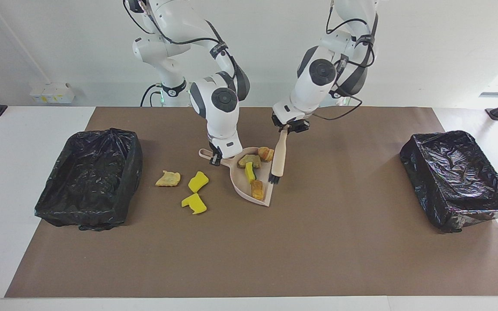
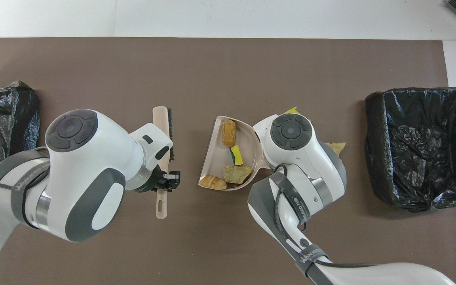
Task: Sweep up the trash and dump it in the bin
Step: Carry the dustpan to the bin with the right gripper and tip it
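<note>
We take the beige dustpan as our landmark. Our right gripper is clamped on its handle, pinning its lip to the brown mat so pieces slide in. Our left gripper is closed on the hand brush, lifted clear of the pan, off to its side toward the left arm's end. 4 trash pieces lie inside; 3 loose pieces lie beside it toward the right arm's bin.
</note>
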`<act>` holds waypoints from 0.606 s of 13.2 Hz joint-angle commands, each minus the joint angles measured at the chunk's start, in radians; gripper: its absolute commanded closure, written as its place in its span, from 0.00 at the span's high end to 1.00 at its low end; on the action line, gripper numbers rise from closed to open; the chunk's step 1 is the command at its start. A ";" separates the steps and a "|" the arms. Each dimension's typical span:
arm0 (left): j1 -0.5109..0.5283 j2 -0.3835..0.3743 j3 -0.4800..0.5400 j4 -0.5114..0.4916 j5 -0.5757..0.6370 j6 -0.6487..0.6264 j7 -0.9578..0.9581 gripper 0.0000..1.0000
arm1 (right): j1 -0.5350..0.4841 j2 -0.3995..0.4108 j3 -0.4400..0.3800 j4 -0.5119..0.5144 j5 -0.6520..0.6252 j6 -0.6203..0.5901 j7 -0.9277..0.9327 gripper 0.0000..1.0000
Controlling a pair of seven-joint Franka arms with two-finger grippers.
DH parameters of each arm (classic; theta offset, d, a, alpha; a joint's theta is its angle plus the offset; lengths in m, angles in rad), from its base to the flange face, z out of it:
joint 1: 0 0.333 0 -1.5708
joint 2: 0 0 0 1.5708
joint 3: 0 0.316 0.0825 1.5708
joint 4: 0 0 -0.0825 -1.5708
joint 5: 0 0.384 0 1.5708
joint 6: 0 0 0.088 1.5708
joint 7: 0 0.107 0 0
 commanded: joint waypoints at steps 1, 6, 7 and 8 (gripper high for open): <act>0.064 -0.026 -0.010 -0.038 0.021 -0.017 -0.071 0.00 | -0.075 -0.082 0.006 -0.002 0.014 -0.023 -0.064 0.00; 0.006 -0.061 -0.017 -0.147 0.021 0.014 -0.080 0.00 | -0.259 -0.180 0.004 0.073 0.021 -0.158 -0.231 0.00; -0.029 -0.057 -0.017 -0.156 0.019 0.028 -0.100 0.00 | -0.308 -0.197 -0.002 0.105 0.021 -0.207 -0.277 0.00; -0.076 -0.057 -0.019 -0.173 0.018 0.055 -0.147 0.00 | -0.361 -0.205 -0.008 0.136 0.022 -0.264 -0.317 0.00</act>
